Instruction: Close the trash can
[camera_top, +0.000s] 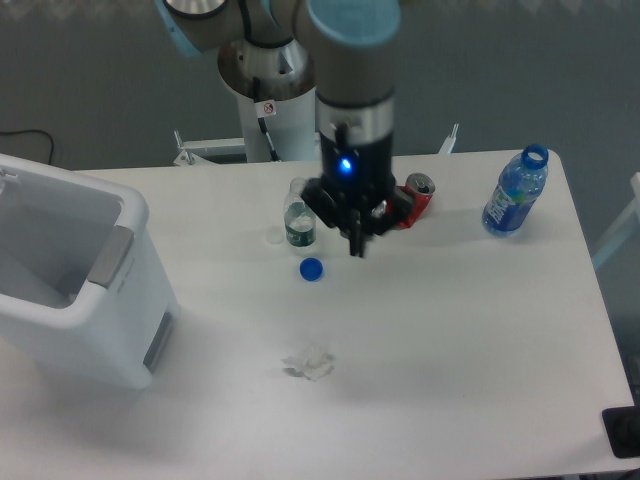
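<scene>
The trash can (100, 330) is a large white boxy bin at the table's left edge. Its top is open and I see its hollow inside; no lid covers the opening. A grey latch strip (110, 256) sits on its right rim and a grey panel (158, 340) is low on its side. My gripper (357, 243) hangs over the middle of the table, far right of the bin, pointing down. Its fingers look pressed together and hold nothing.
A small clear bottle (298, 222) stands just left of the gripper, with a blue cap (311, 269) and a white cap (274, 236) nearby. A crushed red soda can (416, 199) lies behind the gripper. A blue water bottle (516, 190) stands at the right. A crumpled clear scrap (308, 363) lies in front.
</scene>
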